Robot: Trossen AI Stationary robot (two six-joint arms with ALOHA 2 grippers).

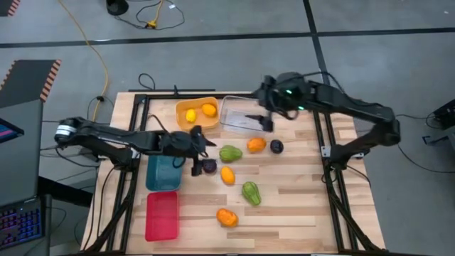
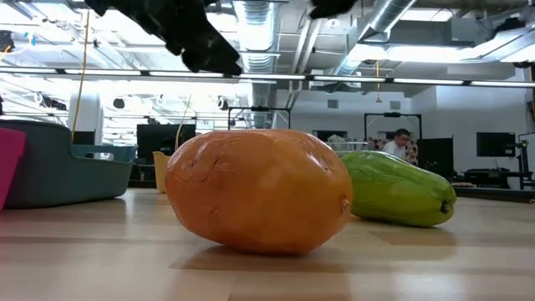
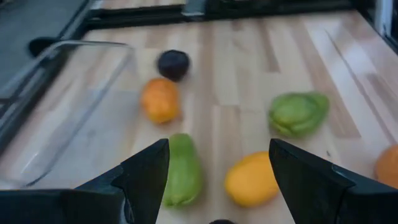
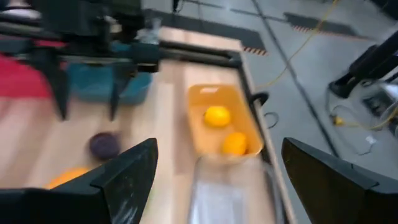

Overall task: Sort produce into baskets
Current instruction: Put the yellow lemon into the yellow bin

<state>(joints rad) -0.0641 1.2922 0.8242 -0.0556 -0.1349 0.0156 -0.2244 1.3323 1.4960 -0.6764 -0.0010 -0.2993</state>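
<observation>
Fingers of the left claw (image 1: 201,148) spread wide above a dark purple piece (image 1: 209,166) on the bench (image 1: 298,199). The right claw (image 1: 264,122), also wide, hovers over the clear basket (image 1: 234,114). Two yellow-orange pieces (image 1: 200,112) lie in the orange basket (image 1: 183,124).

Yellow cable (image 1: 91,44) on grey floor; person (image 2: 401,144) beyond wooden table (image 1: 298,192).

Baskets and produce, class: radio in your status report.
Left gripper open, over purple piece. Right gripper open above clear basket. Orange basket holds two; nothing blocking.
</observation>
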